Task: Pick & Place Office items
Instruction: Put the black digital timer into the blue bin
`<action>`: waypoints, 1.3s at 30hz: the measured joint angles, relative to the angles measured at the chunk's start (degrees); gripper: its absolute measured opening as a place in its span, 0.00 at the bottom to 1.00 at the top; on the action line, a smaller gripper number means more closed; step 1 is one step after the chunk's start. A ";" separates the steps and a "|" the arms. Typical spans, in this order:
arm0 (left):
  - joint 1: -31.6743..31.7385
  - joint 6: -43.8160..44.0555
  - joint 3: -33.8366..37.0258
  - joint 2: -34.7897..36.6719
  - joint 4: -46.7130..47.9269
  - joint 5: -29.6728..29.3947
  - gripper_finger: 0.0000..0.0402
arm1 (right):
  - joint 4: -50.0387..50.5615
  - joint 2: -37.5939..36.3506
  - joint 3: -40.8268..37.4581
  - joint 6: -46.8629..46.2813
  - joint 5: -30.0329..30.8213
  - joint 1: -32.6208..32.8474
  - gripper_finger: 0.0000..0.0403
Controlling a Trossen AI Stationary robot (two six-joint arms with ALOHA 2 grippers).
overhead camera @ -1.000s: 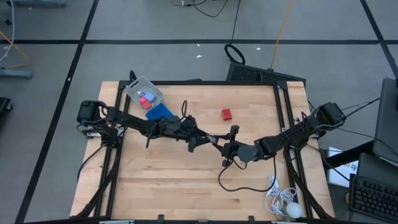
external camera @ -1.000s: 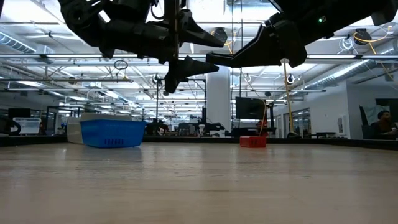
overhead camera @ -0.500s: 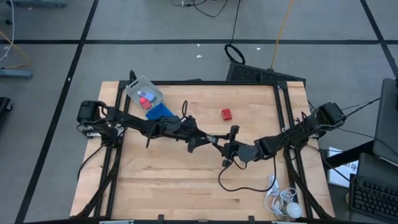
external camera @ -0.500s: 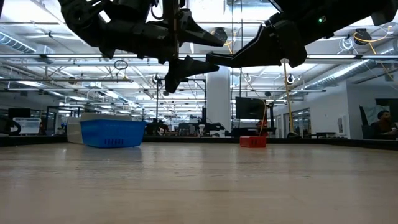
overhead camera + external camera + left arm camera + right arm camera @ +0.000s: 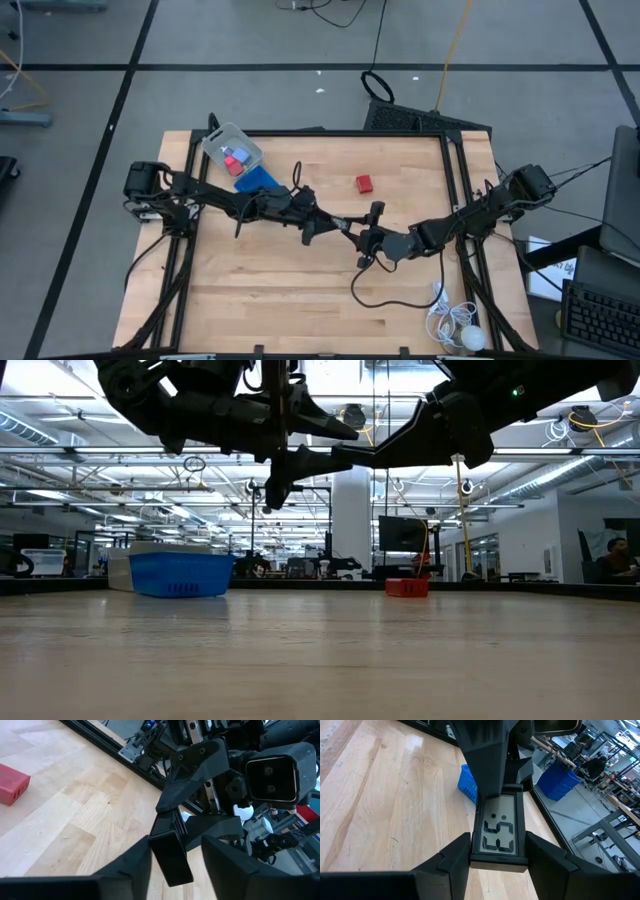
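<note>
From above, the left tool [image 5: 345, 225] and right tool [image 5: 368, 232] meet mid-counter [image 5: 270, 300], the red block [image 5: 364, 183] lying apart. At counter level, both hang above the wood. Left wrist: fingers are closing around a dark rectangular piece [image 5: 170, 851]. Right wrist: the same piece [image 5: 498, 837] — pale display showing — is pinched.

Table [image 5: 270, 285]: pale wood grain with darker streaks, framed in black rails; red block [image 5: 364, 183]: plain red, ribbed side; blue tray [image 5: 182, 574]: solid blue, slotted wall; clear box [image 5: 231, 149]: transparent, red and blue pieces inside; dark rectangular item [image 5: 498, 837]: black frame, pale grey centre with dark digits; both arms: black; corded gadget [image 5: 470, 337]: white.
</note>
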State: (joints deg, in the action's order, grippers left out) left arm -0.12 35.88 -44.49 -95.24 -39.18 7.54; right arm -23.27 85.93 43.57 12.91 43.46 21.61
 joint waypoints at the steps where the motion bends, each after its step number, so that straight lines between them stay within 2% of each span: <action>1: 0.00 -0.01 0.00 0.00 0.03 -0.03 0.40 | 0.00 0.00 0.00 0.02 0.00 0.00 0.40; 7: 0.08 -1.70 0.00 0.00 0.22 -0.38 0.23 | -0.03 0.00 0.00 0.41 0.19 0.00 0.39; 12: 0.26 -8.95 0.07 0.00 -0.44 -2.19 0.16 | -0.45 -0.09 0.00 -2.32 0.47 0.00 0.43; 16: 0.66 -15.87 0.07 0.40 -1.19 -1.91 0.16 | -0.30 -0.27 0.00 -7.01 0.00 0.00 0.46; 19: 0.74 -17.89 0.07 1.05 -1.21 -2.66 0.16 | 0.02 -0.59 0.00 -8.65 -0.75 -0.20 0.47; 27: 0.51 -20.54 0.04 1.65 -1.20 -3.75 0.15 | 5.52 -4.80 -0.50 -14.73 -8.84 -1.79 0.47; 30: 0.35 -21.64 0.02 1.77 -1.46 -4.74 0.15 | 6.15 -6.70 -2.45 -16.04 -11.74 -2.12 0.47; 36: 0.37 -22.64 0.00 2.73 0.17 -5.59 0.15 | 3.36 -12.73 -8.14 -17.49 -11.17 -2.12 0.46; 39: 0.35 -23.96 0.00 4.73 3.48 -6.05 0.15 | -1.21 -16.35 -11.68 -18.24 -11.07 -2.12 0.45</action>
State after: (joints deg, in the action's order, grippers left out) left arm 0.23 11.92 -44.49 -90.51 -35.70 1.49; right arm -24.48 69.58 31.89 -5.34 32.39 19.49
